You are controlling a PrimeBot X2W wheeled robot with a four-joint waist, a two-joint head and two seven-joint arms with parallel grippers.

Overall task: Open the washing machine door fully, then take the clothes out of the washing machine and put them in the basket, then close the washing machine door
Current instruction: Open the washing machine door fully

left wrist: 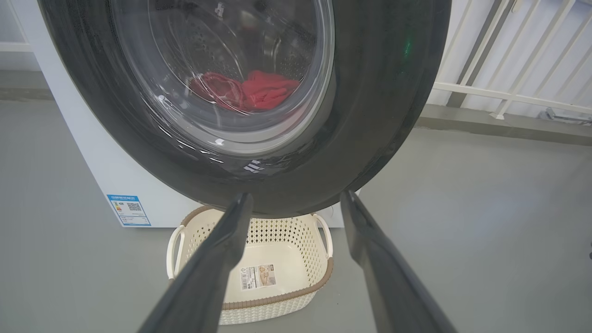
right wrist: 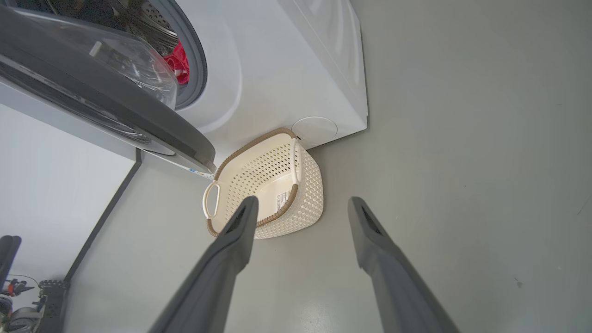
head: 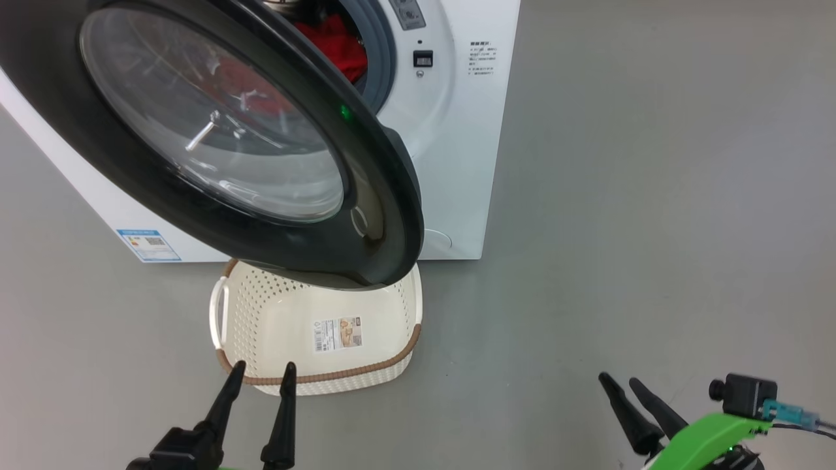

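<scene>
Door (head: 215,130) stands partway open, overhanging basket (head: 274,326) on floor against washer (head: 457,130). Clothes (head: 336,46) lie in drum. Left gripper (head: 264,365) and right gripper (head: 617,378) both spread, empty.

The left gripper (head: 264,367) sits at the lower left of the head view, its two dark fingers pointing up and spread apart, the tips well clear of each other. The right gripper (head: 618,378) sits at the lower right, fingers leaning up and to the left, also parted, on a bright green wrist (head: 705,434) carrying a small black camera (head: 744,395). Both wrist views show the jaws standing wide.
</scene>
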